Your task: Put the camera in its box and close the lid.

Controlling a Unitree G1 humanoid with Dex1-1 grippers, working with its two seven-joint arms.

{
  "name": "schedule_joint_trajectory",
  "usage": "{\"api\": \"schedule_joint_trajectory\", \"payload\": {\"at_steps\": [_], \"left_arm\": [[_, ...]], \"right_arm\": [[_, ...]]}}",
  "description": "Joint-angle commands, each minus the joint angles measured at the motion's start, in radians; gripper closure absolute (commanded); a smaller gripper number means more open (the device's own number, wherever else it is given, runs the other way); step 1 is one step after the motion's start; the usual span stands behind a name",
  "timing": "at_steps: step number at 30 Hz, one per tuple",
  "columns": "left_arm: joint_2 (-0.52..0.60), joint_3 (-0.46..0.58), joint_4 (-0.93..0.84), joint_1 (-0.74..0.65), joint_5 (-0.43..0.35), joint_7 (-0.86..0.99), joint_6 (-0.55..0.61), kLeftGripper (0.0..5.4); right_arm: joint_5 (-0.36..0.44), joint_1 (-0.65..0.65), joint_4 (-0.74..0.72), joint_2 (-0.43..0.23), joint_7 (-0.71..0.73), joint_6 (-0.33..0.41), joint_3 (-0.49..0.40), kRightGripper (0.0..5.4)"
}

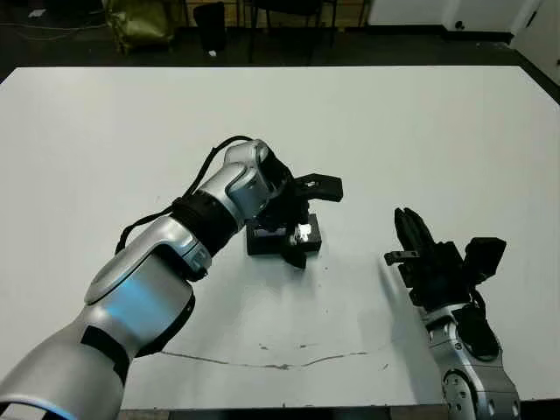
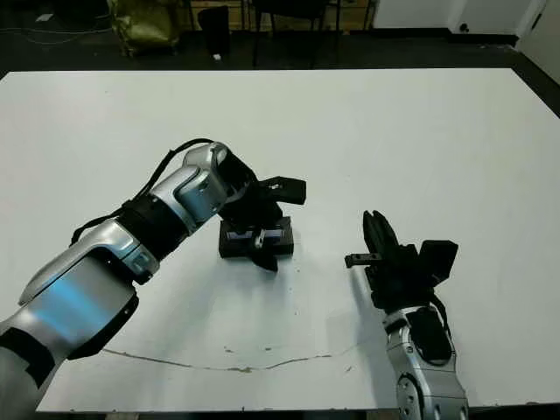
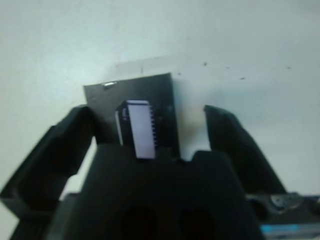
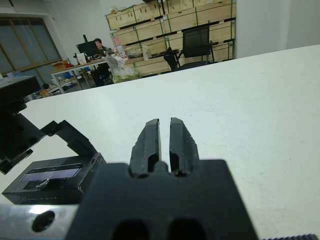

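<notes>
I see the lid (image 4: 50, 175) sitting on the box (image 1: 282, 240), glossy strip facing up, closed box resting flat around the middle of the tabletop (image 1: 367, 122), a bit toward the near edge. Camera isn't visible in any view. Left gripper (image 1: 312, 220) is directly over the box, fingers (image 3: 235, 145) spread wide, one on either side of it; left wrist view shows clear tabletop between the right finger and the box, so not gripping anything. Right gripper (image 2: 376, 229) is off to the right of the box, well apart from it, closer to the near edge, fingers (image 4: 150, 140) pressed nearly together with only a thin slit between them, nothing held. A person (image 4: 98, 46) sits at a desk far beyond the tabletop in the right wrist view.
</notes>
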Motion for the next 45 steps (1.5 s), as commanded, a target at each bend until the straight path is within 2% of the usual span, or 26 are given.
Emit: {"api": "schedule_joint_trajectory", "payload": {"at_steps": [1,5,17,22,25,30,37,41,45], "left_arm": [[0.008,-0.026,0.002,0.045,0.011,0.002,-0.004,0.01],[0.012,-0.023,0.006,0.048,0.005,-0.003,-0.01,0.01],[0.025,0.011,0.024,0.055,-0.003,0.041,-0.157,0.01],[0.018,0.057,0.076,0.073,-0.029,0.126,-0.334,0.01],[0.016,0.08,0.13,0.079,-0.035,0.176,-0.396,0.01],[0.014,0.082,0.212,0.057,-0.009,0.21,-0.411,0.01],[0.019,0.087,0.272,0.042,-0.012,0.189,-0.412,0.01],[0.03,0.114,0.265,0.038,-0.042,0.14,-0.427,0.01],[0.035,0.174,0.274,0.034,-0.111,0.033,-0.395,0.01]], "right_arm": [[0.007,0.013,0.01,-0.005,0.005,0.01,-0.005,5.4],[0.001,0.015,0.003,-0.002,-0.007,0.016,-0.004,5.4],[-0.007,0.018,0.009,-0.007,-0.002,0.011,0.001,5.4],[-0.006,0.023,0.003,-0.007,-0.004,0.016,0.002,5.4],[-0.007,0.024,0.008,-0.01,0.002,0.009,0.002,5.4],[-0.002,0.026,0.016,-0.007,0.007,-0.002,-0.001,5.4],[-0.002,0.026,0.023,-0.007,0.014,-0.007,-0.001,5.4],[0.002,0.025,0.037,-0.005,0.023,-0.022,-0.005,5.4],[0.003,0.024,0.042,-0.004,0.021,-0.021,-0.005,5.4]]}}
